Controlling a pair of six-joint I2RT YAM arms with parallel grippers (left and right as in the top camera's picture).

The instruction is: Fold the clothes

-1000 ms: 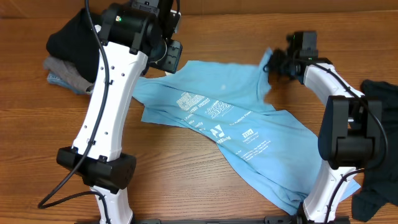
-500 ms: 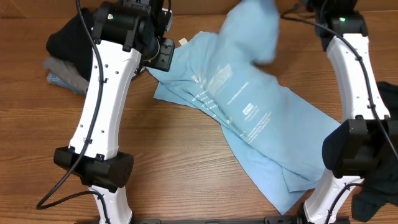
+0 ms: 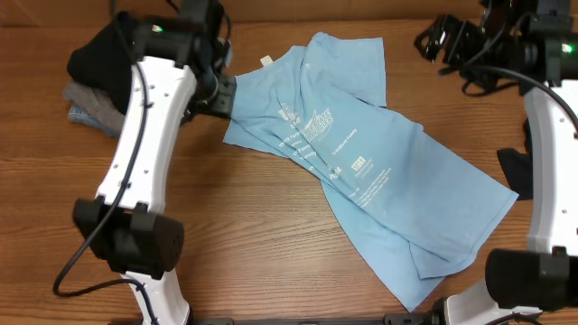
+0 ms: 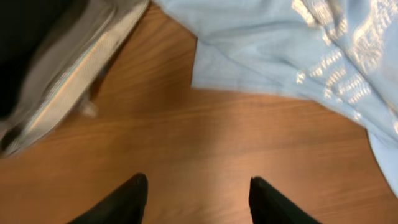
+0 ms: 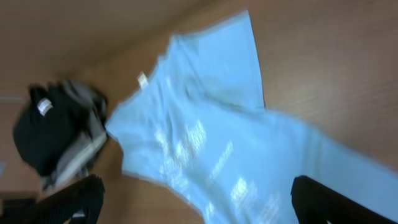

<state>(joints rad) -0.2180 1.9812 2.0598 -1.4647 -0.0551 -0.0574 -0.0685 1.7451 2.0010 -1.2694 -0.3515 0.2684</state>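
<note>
Across the middle of the overhead frame lies one light blue T-shirt [image 3: 361, 171], spread on the wooden table [image 3: 271, 244]. It runs on a slant from the upper centre down to the lower right. White print marks its front, and one small white neck tag [image 3: 265, 61] shows at its upper left edge. The cloth is rumpled, with a fold near the lower right hem.

At the upper left sits one pile of three garments: a black garment [image 3: 95, 54] on top, a grey garment [image 3: 95, 99] under it, and a strip of blue fabric [image 3: 79, 115] at the bottom. One more dark garment [image 3: 510, 167] shows at the right edge, partly hidden by the right arm.

Two arms are in view. The left gripper [image 4: 198, 199] is well above bare wood in the wrist view. Its two dark fingertips [image 4: 127, 199] are spread apart with nothing between them. The shirt's edge is at the upper right of that frame, apart from the fingers, and the pile is at the upper left.

The right gripper [image 5: 196, 193] is high above the table. Its two fingers [image 5: 74, 199] sit at the lower corners of the blurred wrist view, wide apart and empty. The shirt fills the frame's centre, and the pile is at the left.
</note>
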